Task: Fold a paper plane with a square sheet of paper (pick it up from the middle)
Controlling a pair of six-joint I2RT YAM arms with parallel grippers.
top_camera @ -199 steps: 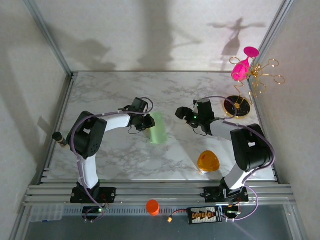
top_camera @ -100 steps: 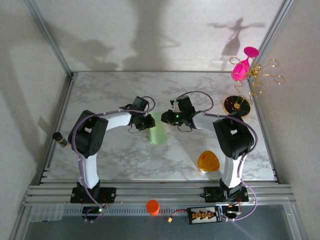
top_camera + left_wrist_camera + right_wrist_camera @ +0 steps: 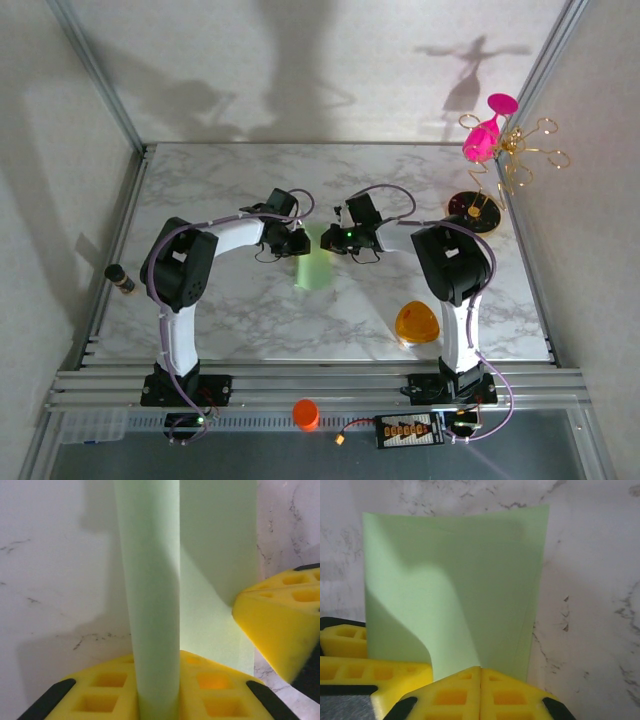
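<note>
1. While both arms crowd the table's middle, top view: left gripper (image 3: 297,241) and right gripper (image 3: 331,240) face each other, close together. The square sheet of paper (image 3: 316,268) lies between and just below them on the marble table (image 3: 220,180). From up here the sheet reads as a narrow pale green strip, so prob. curled or doubled over lengthwise. No dart shape yet. Orange rounded-triangle thing (image 3: 417,323) sits well apart, nearer the right base.
2. Left wrist view: one side of the sheet stands up as a tall curl that runs down into the seam between the left pads (image 3: 100,690). Jaws are nearly closed on it, so I read a pinch on that edge. Rest of the sheet lies flat behind. Right arm's yellow fingertip (image 3: 270,620) comes in from the side, tip touching the flat part.
3. Right wrist view: right pads (image 3: 515,695) are pressed fully together, no gap, sitting on the sheet partway along. Can't tell if any paper is nipped. It looks more like a closed tip bearing on it. Far edge is flat on the marble, left side curls up.
4. Risk: the curl is soft w/ no crease. If laid over w/o edges lined up, the centre fold goes skewed.
5. Risk: thin paper, small pinch. A sideways pull against the right tip could slip or tear it.
6. Risk: marble is smooth. If the right tip lifts, the whole sheet slides w/ the left.
7. Risk: grippers are v. close, so any inward move could knock fingers.
</note>
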